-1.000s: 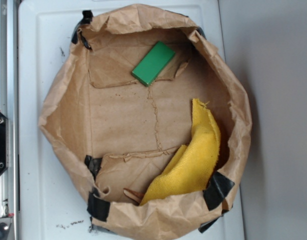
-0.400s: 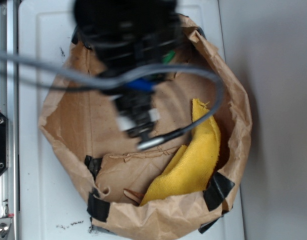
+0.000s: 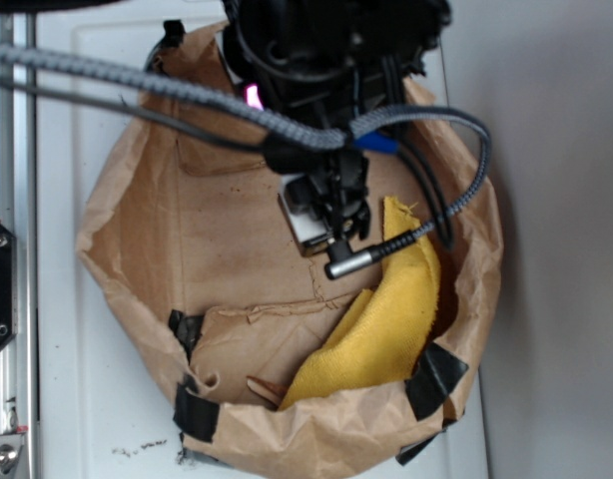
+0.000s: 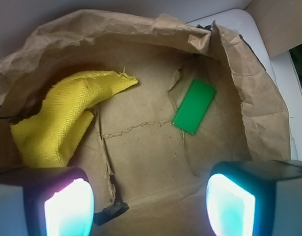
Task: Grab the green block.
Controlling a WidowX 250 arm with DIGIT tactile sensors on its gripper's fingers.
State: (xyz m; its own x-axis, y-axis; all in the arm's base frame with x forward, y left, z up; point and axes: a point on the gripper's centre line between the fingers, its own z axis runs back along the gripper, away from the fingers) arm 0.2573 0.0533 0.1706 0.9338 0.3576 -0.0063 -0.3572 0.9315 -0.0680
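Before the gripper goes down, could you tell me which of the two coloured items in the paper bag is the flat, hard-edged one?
The green block: a small smooth rectangle lying flat on the bag floor. The yellow cloth is larger, soft and crumpled against the bag wall.

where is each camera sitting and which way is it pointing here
Exterior: sits overhead, looking straight down into the brown paper bag on the white tray. The arm and its cables cover the top of the bag and hide the green block; the yellow cloth shows at lower right.
Wrist: rides on the gripper, looking down into the bag past its two open fingers. It sees the green block lying free, and the yellow cloth.
Shared: the bag's floor and the yellow cloth.
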